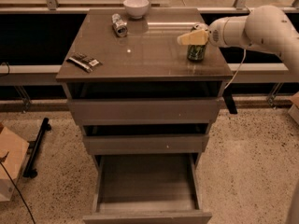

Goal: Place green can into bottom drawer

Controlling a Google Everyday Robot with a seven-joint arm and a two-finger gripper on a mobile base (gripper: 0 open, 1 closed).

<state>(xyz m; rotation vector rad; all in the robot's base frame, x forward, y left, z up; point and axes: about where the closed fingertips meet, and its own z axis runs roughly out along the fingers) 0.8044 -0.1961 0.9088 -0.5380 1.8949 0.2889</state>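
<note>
The green can [196,53] stands upright near the right edge of the cabinet top [145,50]. My gripper [191,38] reaches in from the right on the white arm [261,27] and sits at the can's top, covering its rim. The can's lower body shows below the gripper. The bottom drawer [147,185] is pulled fully out at floor level, and its inside is bare.
A white bowl [136,7] and a small silver-grey can [119,25] on its side sit at the back of the top. A dark snack packet [84,62] lies at the left edge. The two upper drawers are slightly ajar. A cardboard box [9,167] stands on the floor at left.
</note>
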